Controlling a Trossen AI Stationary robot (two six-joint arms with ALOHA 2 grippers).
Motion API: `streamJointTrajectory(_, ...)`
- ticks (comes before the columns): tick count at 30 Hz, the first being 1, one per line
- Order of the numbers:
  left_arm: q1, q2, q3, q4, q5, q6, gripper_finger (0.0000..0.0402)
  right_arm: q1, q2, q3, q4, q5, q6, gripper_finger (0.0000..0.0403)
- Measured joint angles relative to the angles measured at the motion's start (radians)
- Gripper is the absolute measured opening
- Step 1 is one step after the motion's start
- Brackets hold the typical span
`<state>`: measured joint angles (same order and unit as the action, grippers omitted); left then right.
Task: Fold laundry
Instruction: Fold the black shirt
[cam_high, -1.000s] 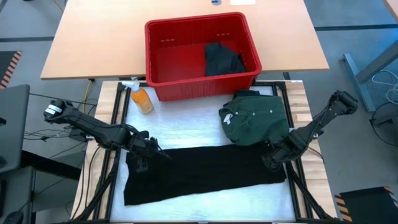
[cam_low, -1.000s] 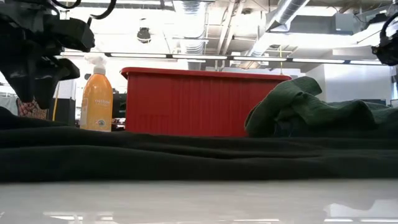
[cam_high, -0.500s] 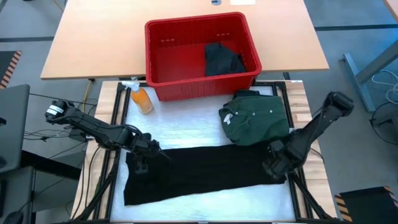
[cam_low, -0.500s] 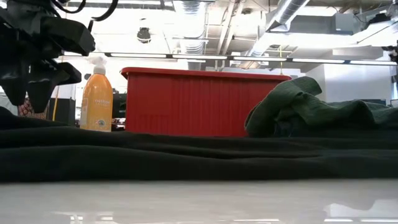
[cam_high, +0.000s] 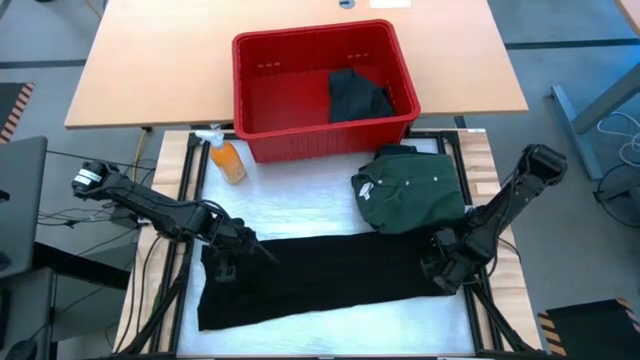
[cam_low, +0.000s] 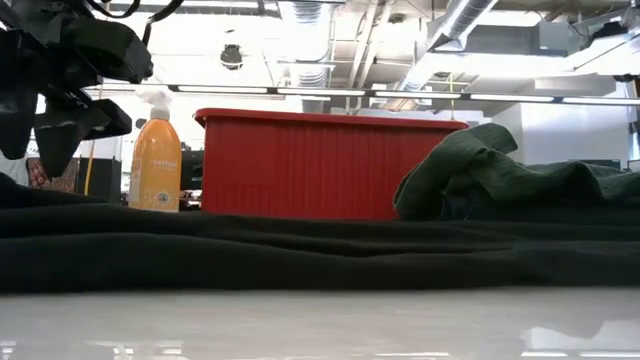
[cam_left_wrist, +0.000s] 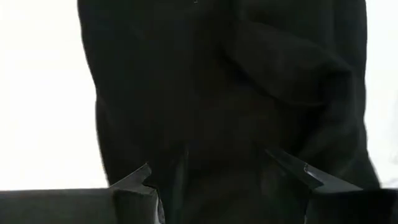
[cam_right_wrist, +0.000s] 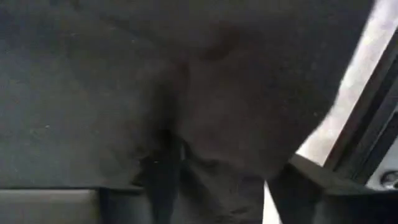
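A black garment (cam_high: 330, 275) lies spread in a long band across the white table top; it also shows in the low view (cam_low: 300, 250). My left gripper (cam_high: 222, 268) is open a little above the garment's left end (cam_left_wrist: 217, 93), clear of the cloth in the low view (cam_low: 50, 130). My right gripper (cam_high: 443, 272) is open, pointing down over the garment's right end (cam_right_wrist: 124, 74). A folded dark green shirt (cam_high: 410, 190) rests on the table behind that end. Another dark garment (cam_high: 358, 95) lies in the red bin (cam_high: 240, 80). My right gripper stands open over the black garment's right end (cam_right_wrist: 211, 124), fingers pointing down with cloth showing between them. Whether its fingertips touch the cloth I cannot tell.
An orange spray bottle (cam_high: 228, 160) stands at the table's far left, beside the red bin (cam_low: 320, 165). The green shirt (cam_low: 490, 170) rises as a heap at the right. Dark frame rails run along the table's left and right edges.
My right gripper has moved toward the table's near edge and down over the black garment's right end, leaving the low view's upper right corner. The black garment lies as before.
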<state>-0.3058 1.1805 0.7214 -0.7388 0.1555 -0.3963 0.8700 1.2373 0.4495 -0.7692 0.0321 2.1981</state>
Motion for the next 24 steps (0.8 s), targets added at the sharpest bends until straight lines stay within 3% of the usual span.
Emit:
streamJointTrajectory(2, 0.0, -0.001, 0.0, -0.004, 0.005, -0.006, 0.0167, -0.007, -0.004, 0.002, 0.004, 0.003, -0.007, 0.0198)
streamJointTrajectory(6, 0.005, -0.001, 0.0, 0.004, 0.005, -0.008, 0.0167, -0.03, -0.027, 0.058, -0.037, 0.043, -0.083, 0.0047)
streamJointTrajectory(7, 0.008, -0.001, 0.0, 0.01, 0.005, -0.008, 0.0167, -0.041, -0.036, 0.073, -0.051, 0.047, -0.116, 0.0029)
streamJointTrajectory(11, 0.02, -0.001, 0.0, 0.133, 0.025, -0.002, 0.0167, -0.078, -0.099, 0.178, -0.163, -0.038, -0.23, 0.0034)
streamJointTrajectory(15, 0.039, 0.016, 0.001, 0.306, -0.007, 0.041, 0.0167, -0.076, -0.135, 0.378, -0.473, -0.132, -0.311, 0.0029)
streamJointTrajectory(19, 0.1, 0.114, 0.001, 0.491, 0.012, 0.071, 0.0167, -0.068, -0.144, 0.622, -0.781, -0.183, -0.367, 0.0029)
streamJointTrajectory(24, 0.183, 0.327, 0.008, 0.883, 0.146, 0.098, 0.0167, -0.067, -0.175, 0.788, -0.799, -0.197, -0.392, 0.0029)
